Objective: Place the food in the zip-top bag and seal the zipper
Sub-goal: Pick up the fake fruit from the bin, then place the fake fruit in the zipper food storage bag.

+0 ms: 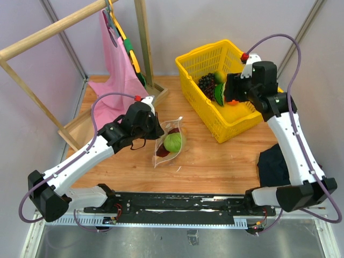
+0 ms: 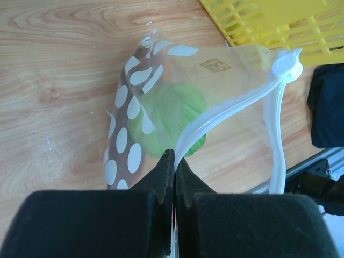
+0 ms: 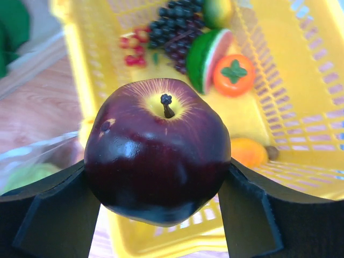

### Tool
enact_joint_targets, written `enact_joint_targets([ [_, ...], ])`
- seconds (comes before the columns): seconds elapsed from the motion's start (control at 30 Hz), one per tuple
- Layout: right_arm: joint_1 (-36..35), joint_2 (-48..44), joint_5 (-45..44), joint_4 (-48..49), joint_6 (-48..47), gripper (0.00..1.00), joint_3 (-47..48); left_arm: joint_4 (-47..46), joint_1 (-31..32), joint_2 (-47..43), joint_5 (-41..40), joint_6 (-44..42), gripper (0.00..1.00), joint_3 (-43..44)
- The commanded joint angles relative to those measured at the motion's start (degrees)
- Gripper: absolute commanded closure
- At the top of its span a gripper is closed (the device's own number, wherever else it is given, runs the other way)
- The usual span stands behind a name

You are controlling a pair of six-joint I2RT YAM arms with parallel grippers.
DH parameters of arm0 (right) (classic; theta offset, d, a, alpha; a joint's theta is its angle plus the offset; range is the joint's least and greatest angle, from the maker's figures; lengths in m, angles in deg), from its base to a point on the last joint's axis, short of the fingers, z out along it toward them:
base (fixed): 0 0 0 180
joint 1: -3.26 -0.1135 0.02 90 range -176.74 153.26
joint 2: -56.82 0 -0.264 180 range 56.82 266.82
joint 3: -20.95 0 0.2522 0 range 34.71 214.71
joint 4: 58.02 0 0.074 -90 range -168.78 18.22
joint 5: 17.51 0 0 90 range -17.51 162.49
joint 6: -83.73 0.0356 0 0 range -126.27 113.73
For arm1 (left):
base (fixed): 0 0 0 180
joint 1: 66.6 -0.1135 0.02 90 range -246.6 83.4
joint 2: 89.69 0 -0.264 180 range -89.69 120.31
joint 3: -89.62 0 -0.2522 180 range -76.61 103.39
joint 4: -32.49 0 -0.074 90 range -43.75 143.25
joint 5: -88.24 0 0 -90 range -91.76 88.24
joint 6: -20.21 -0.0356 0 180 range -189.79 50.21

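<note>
The clear dotted zip-top bag (image 1: 169, 141) lies on the table in front of the basket, its mouth held open. It holds a green ball (image 1: 173, 142). My left gripper (image 2: 174, 158) is shut on the bag's whitish zipper strip (image 2: 231, 107), with the green ball (image 2: 177, 110) just beyond the fingertips. My right gripper (image 3: 157, 166) is shut on a dark maroon apple (image 3: 158, 145) and holds it above the yellow basket. In the top view the right gripper (image 1: 232, 90) hangs over the basket and the apple is hidden.
The yellow basket (image 1: 226, 107) at the back right holds grapes (image 3: 172, 27), a watermelon slice (image 3: 207, 56), an orange fruit (image 3: 234, 75) and a lemon-like piece (image 3: 217, 11). A pink cloth (image 1: 115, 64) hangs on a wooden rack at the back left. A black cloth (image 1: 274, 164) lies at the right.
</note>
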Motion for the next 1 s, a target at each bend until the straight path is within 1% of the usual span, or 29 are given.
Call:
enact_joint_targets([
  [0.0,-7.4,-4.4,2.2,1.0,1.8,0.49,-1.7,-2.2,-0.4,-0.7,-0.3,0.1,1.00,1.3],
  [0.07,-10.1,-6.3,3.0,1.4,2.0,0.49,-2.7,-2.2,-0.4,-0.7,-0.3,0.2,1.00,1.6],
  [0.23,-17.1,-9.6,8.4,3.2,2.5,0.49,-5.4,-2.4,-0.4,-1.0,-0.4,0.5,1.00,1.5],
  [0.4,-24.3,-11.6,15.3,8.7,3.4,0.50,-10.5,-2.7,-0.5,-1.0,-0.3,1.0,1.00,1.4],
  [0.63,-35.6,-9.8,15.8,14.6,-0.1,0.49,-15.3,-3.3,-0.5,-1.2,0.4,1.5,1.00,1.4],
  [0.8,-39.4,-7.1,16.8,18.4,0.1,0.48,-17.6,-3.7,-0.5,-1.6,0.6,1.8,1.00,1.1],
  [0.97,-41.1,-5.6,18.3,22.3,-0.1,0.47,-20.9,-4.4,-0.4,-1.9,1.4,2.0,1.00,0.7],
])
